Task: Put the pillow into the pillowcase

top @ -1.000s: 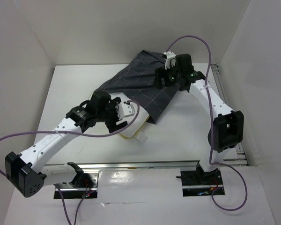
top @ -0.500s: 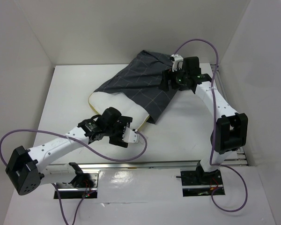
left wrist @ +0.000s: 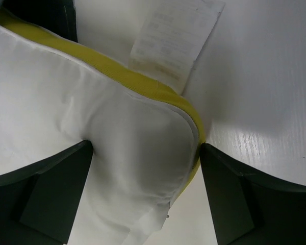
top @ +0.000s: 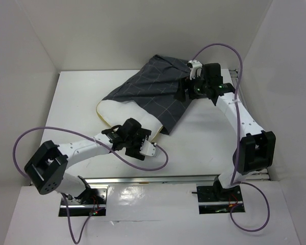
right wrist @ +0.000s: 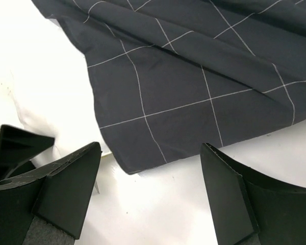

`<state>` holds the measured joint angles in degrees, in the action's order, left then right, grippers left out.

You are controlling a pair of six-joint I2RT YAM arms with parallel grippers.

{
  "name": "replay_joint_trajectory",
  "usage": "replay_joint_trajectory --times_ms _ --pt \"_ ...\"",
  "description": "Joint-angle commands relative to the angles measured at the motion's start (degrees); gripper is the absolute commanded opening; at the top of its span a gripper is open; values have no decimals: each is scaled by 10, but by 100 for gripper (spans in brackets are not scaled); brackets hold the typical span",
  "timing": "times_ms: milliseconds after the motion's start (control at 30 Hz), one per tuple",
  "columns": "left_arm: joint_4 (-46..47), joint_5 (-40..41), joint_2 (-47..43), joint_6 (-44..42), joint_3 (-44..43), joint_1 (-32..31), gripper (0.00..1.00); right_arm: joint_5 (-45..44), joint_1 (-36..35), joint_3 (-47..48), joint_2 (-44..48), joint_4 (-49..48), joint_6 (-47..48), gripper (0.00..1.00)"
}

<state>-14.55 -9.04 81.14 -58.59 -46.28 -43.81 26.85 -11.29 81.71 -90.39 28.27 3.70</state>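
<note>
Jaws of the left gripper [left wrist: 144, 153] stand spread wide on either side of the nearest corner of the pillow [left wrist: 66, 102]. The puffy white corner bulges up between them and I see no squeeze on it, so I count the tool as open with nothing held. The yellow band [left wrist: 143, 84] runs round that corner, and a care label [left wrist: 173, 35] lies flat on the table [top: 204, 138] just beyond the band.

From above, the pillow's near end lies bare while its far half is under the pillowcase [top: 153, 92], which drapes over it and bunches up past its far edge. I judge it about half in.

Farthest out, off the pillow's far-right side, the right gripper [right wrist: 151, 148] hangs above a loose edge of the dark checked cloth. Its jaws are fully apart and have hold of nothing.

My step now is to get a grip on this corner and feed the pillow deeper. To do it well I would close on the band's seam and take a thick bite of stuffing, not the label, which I expect would just pull loose. Then I would push low along the table toward the pillow's far edge. The case will likely slide with the pillow unless the right tool first comes down and pinches the cloth.
</note>
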Motion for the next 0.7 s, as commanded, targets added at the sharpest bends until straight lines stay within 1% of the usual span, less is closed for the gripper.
replay_joint_trajectory --times_ms 0,67,100,133,167,200,233,267,300,400,433,467,500,533,567,600,633,667 --pt "28 -28 27 -6 -14 5 100 4 8 -9 35 3 1 86" --pt "36 -28 39 9 -19 10 98 4 8 -9 36 3 1 86" --pt "36 -28 47 15 -35 10 95 4 8 -9 36 3 1 85" --pt "23 -28 66 15 -45 10 88 4 8 -9 41 3 1 85" --pt "15 -28 78 33 -56 15 75 9 8 -9 41 3 1 85" --pt "2 -23 91 43 -85 15 42 9 8 -9 41 3 1 85" --pt "-8 -18 104 55 -99 21 21 9 8 -14 41 3 1 85" --pt "-8 -6 125 90 -108 21 4 17 8 -14 46 8 1 85" --pt "-3 2 132 103 -115 28 0 17 8 -19 46 8 1 84" --pt "-3 2 140 160 -147 45 0 25 8 -31 51 8 1 84" --pt "-11 -3 147 180 -175 55 0 30 8 -38 51 8 1 84" --pt "-26 -11 153 230 -194 71 0 30 8 -46 57 8 1 84" --pt "-37 -20 153 260 -215 84 0 30 8 -46 57 8 1 84" --pt "-51 -53 158 291 -266 100 0 30 8 -55 64 8 1 84" --pt "-71 -78 163 353 -296 118 0 24 8 -62 64 3 1 84" --pt "-86 -97 168 389 -326 154 0 24 8 -67 71 -8 1 84" --pt "-113 -115 180 420 -354 173 0 18 8 -67 78 -15 1 84" --pt "-126 -167 185 448 -409 192 0 18 8 -74 78 -21 1 84"
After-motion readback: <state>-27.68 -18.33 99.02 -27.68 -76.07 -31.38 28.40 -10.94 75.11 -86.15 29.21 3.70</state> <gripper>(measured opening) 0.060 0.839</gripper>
